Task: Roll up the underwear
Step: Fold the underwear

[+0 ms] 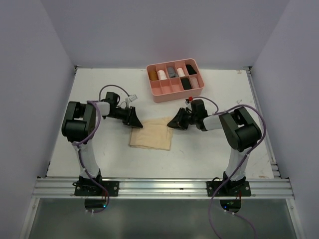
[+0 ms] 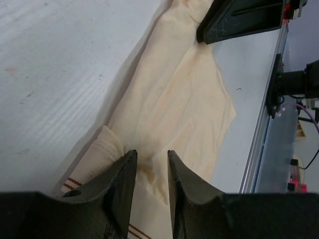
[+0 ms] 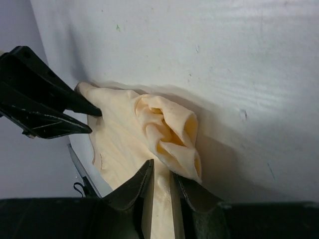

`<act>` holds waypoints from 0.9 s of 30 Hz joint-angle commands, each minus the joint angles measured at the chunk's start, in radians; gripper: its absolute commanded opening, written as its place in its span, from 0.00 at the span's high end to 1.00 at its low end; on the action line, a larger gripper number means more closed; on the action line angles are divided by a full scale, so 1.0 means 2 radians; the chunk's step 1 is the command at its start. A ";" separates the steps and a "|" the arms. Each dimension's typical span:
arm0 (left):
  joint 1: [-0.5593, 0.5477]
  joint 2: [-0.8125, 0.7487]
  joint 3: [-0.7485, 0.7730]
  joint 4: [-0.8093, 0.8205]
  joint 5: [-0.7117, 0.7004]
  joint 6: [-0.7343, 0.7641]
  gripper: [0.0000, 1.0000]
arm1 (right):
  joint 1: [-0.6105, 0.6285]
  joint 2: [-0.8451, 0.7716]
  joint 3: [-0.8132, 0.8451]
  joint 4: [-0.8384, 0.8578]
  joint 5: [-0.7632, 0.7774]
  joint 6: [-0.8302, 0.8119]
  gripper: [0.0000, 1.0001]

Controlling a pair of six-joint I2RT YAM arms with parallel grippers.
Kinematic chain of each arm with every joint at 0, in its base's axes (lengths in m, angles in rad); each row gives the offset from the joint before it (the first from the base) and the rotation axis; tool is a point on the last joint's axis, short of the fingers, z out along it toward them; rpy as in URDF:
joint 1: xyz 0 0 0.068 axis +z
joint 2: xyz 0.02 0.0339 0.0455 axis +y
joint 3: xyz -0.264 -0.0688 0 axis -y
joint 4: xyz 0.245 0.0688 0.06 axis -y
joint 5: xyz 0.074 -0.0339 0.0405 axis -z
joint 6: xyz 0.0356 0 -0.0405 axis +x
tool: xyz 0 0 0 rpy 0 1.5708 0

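Note:
The pale tan underwear (image 1: 151,134) lies flat in the middle of the white table. My left gripper (image 1: 133,118) sits at its far left corner. In the left wrist view its jaws (image 2: 151,153) are part open over a pucker of the underwear (image 2: 184,99), beside a banded edge with red stripes. My right gripper (image 1: 175,122) is at the far right corner. In the right wrist view its jaws (image 3: 162,168) pinch a strip of the underwear (image 3: 119,139), and a bunched fold (image 3: 169,134) stands up just past the tips. Each gripper shows in the other's wrist view.
A pink divided tray (image 1: 175,95) stands behind the cloth, toward the back right, with several rolled items in its compartments. An aluminium rail (image 1: 159,186) runs along the near table edge where both arm bases are bolted. Grey walls enclose the table on three sides.

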 commanded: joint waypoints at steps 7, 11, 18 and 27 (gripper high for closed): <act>-0.038 -0.039 -0.005 -0.137 -0.028 0.178 0.62 | 0.000 -0.161 -0.132 -0.038 0.042 0.004 0.76; -0.034 -0.092 0.001 -0.147 0.022 0.177 0.59 | -0.002 -0.254 -0.134 -0.026 0.041 0.018 0.63; -0.031 -0.116 0.009 -0.086 0.041 0.074 0.52 | 0.000 -0.228 -0.102 0.023 0.015 0.061 0.33; 0.002 -0.059 -0.037 0.016 0.010 -0.030 0.56 | 0.009 -0.055 -0.117 0.234 0.019 0.165 0.44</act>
